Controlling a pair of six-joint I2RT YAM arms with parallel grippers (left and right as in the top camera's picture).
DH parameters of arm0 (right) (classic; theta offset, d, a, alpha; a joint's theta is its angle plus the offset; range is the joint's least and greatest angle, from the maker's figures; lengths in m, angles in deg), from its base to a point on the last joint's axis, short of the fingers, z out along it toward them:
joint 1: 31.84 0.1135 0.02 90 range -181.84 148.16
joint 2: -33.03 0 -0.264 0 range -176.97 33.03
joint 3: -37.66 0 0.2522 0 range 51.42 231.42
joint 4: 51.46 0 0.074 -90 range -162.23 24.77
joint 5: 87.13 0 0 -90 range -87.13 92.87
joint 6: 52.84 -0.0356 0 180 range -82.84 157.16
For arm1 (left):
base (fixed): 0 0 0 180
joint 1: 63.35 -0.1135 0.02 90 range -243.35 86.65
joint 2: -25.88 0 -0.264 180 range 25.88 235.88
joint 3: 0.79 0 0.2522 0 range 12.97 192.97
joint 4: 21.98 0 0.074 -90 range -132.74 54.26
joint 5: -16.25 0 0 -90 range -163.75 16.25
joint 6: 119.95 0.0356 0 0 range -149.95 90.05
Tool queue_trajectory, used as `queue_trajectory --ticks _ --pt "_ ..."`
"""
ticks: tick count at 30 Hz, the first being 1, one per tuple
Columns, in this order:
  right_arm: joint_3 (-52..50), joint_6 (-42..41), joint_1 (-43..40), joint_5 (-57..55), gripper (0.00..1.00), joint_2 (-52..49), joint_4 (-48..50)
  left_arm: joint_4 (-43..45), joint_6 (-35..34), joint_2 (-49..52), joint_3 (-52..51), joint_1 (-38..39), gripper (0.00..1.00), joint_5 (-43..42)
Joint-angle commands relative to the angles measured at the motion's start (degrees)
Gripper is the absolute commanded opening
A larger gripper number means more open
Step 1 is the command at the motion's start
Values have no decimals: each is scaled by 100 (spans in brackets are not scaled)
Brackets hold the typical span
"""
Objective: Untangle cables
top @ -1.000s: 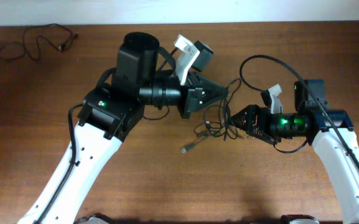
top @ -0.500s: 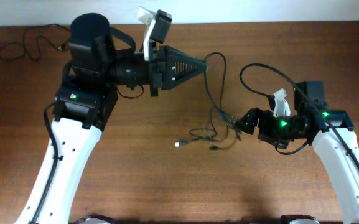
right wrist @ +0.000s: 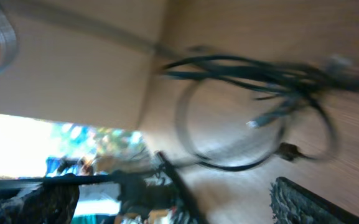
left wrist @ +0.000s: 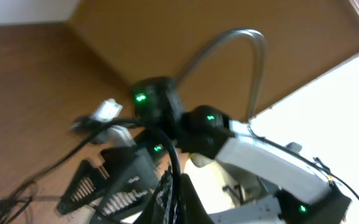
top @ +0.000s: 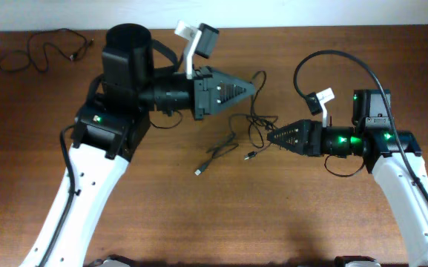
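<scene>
The cables (top: 256, 126) hang as a loose black tangle over the middle of the table, with two plug ends (top: 199, 172) trailing to the left. One strand rises from the tangle to my left gripper (top: 255, 87), which is shut on it. In the left wrist view that strand (left wrist: 178, 155) runs up from between the closed fingers (left wrist: 174, 202). My right gripper (top: 271, 136) points left at the tangle's right edge, jaws wide apart. In the right wrist view the looped cables (right wrist: 254, 68) hang ahead of the open gripper (right wrist: 174, 186). I cannot tell whether a strand lies between the fingers.
A separate thin black cable (top: 41, 49) lies in the far left corner of the wooden table (top: 199, 222). The right arm's own thick cable (top: 325, 58) arches above its wrist. A white wall borders the table's far edge.
My left gripper drew its strand up and left, then came back toward the tangle. The tangle spread out and a plug end moved left. My right gripper turned to point at it.
</scene>
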Motion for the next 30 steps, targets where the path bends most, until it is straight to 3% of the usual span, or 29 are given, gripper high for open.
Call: queue_trajectory --ticks 1,5,7,9,17,24,30 --pt "24 -409 37 -870 98 -20 184 918 -7 -133 52 267 0 -1121" --pt "24 -1051 37 -1344 98 -20 590 1528 -695 -142 52 341 0 -1226" --pt "24 -1137 37 -1582 98 -22 605 1873 -1322 -142 52 341 0 -1226" --pt "22 -1134 37 -1646 98 -22 570 2321 -1458 -142 52 341 0 -1226" --pt "24 -1130 37 -2640 98 -20 -389 4811 -2782 -149 52 192 0 -1244" --pt "24 -1010 31 -2511 99 -20 -715 3624 -2758 -136 52 -708 0 -876" --pt "114 -931 -391 -1016 98 243 -160 2719 -2756 -136 52 -892 0 -942"
